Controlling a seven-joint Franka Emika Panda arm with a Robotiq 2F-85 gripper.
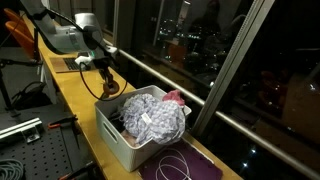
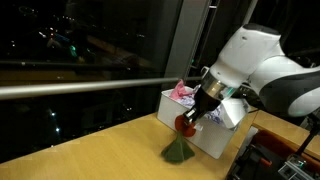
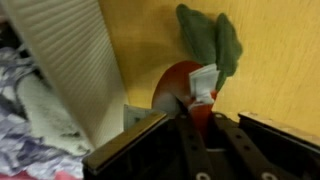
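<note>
A red and green cloth item hangs over the wooden counter just beside the white basket [image 2: 212,140]. Its red part [image 3: 172,88] carries a white tag [image 3: 205,82], and its green part [image 3: 212,40] hangs down from it. My gripper [image 3: 195,112] holds the red part with the jaws drawn close together and red fabric pinched between them. In both exterior views the gripper [image 2: 188,119] [image 1: 104,87] stands low over the counter with the green part [image 2: 180,152] trailing beneath in view only in the second. The basket [image 1: 118,138] is heaped with crumpled clothes [image 1: 152,115].
A metal rail [image 2: 70,88] and a dark window run along the counter's far edge. A white cable loop [image 1: 176,165] lies on a purple mat past the basket. A perforated metal board [image 1: 25,150] sits below the counter's near side.
</note>
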